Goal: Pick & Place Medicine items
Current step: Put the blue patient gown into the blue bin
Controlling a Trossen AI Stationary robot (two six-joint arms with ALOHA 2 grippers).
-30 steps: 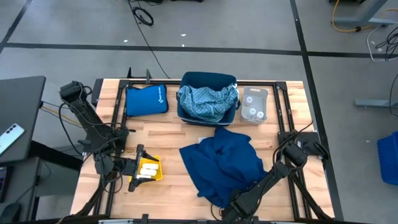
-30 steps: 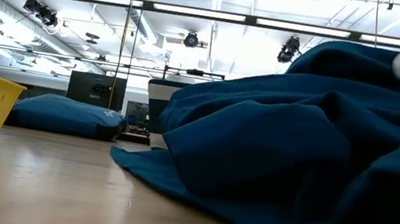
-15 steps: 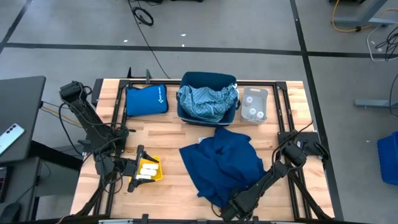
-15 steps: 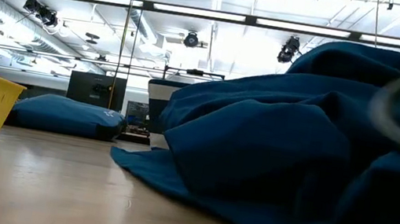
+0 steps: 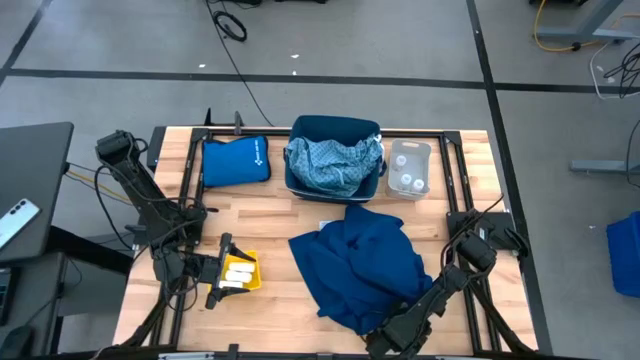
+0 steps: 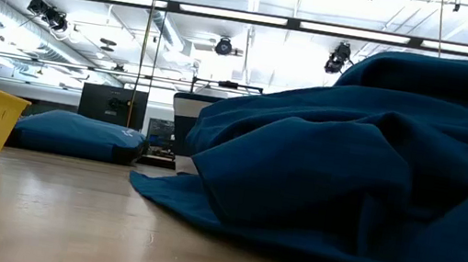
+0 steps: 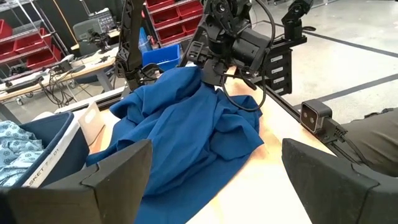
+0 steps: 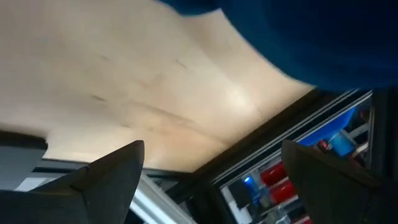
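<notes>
medicine items point(image 5: 238, 273) lie in the yellow tray point(image 5: 252, 283) beside the left gripper point(image 5: 222, 268), fingers spread. right gripper point(image 5: 385, 340), fingers spread too, should approach slowly and avoid the blue cloth point(image 5: 362, 262).

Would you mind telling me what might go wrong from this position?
The right hand sits low at the edge of the dark blue cloth and may snag or drag it.
The left hand, open over the yellow tray, might nudge the tray or the cream packs inside.
</notes>
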